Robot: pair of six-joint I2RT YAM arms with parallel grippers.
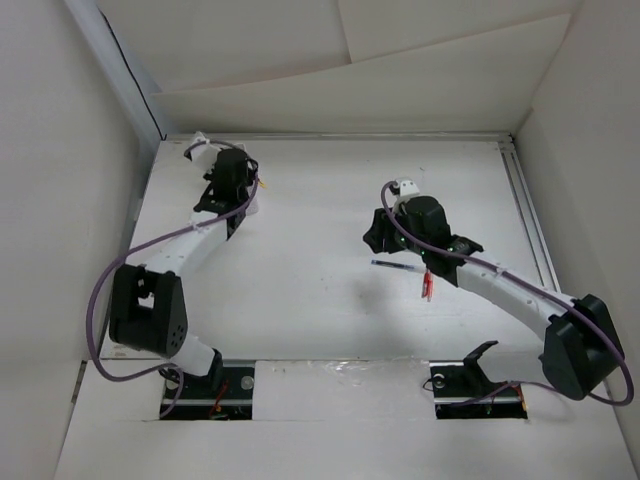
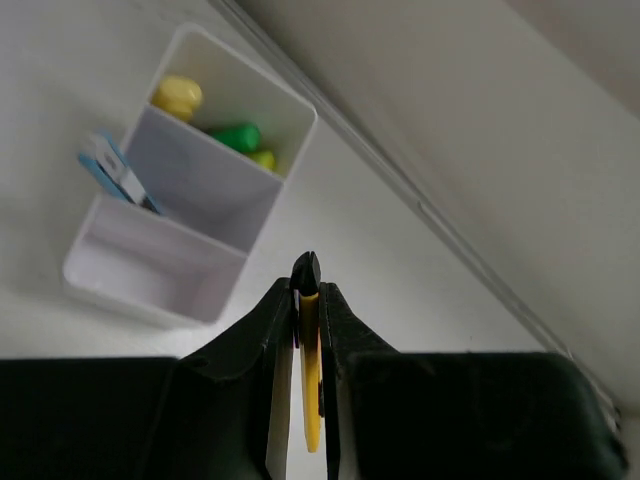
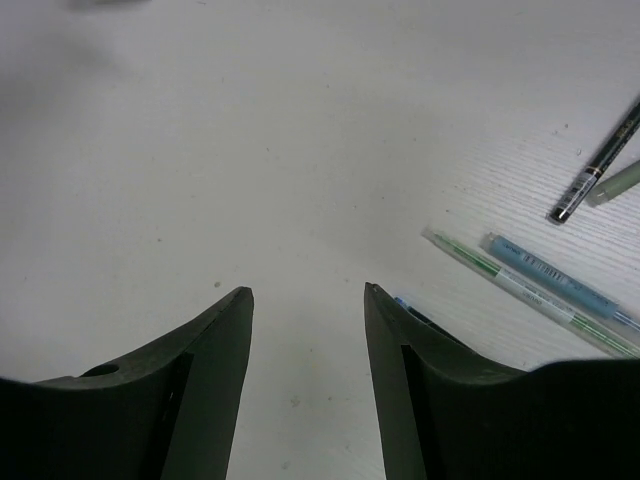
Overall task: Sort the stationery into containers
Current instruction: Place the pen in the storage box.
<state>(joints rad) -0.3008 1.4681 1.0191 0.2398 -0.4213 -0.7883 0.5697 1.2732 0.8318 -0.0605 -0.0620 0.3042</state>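
Stationery split between two sites. Left hand [image 2: 307,275]: fingers pressed together on a thin yellow piece [image 2: 311,380], held just short of the white three-compartment box [image 2: 150,290] at the far-left corner of the counter [image 3: 200,150]. Far compartment holds a yellow lump [image 2: 178,96] and green lump [image 2: 238,136]; a blue item [image 2: 112,170] leans at the middle compartment's edge; near compartment looks bare.

Right hand [image 3: 306,290]: fingers spread, nothing between them, above bare counter. To its right lie a dark pen [image 3: 598,168], a blue pen [image 3: 555,282] and a clear green-striped pen [image 3: 500,275], the last two side by side.

Handling estimate: pens light, stiff, smooth-barrelled, likely to roll or pivot if caught near a tip. Take each at mid-barrel, fingers across the long axis. The adjacent pair risks a double pick.
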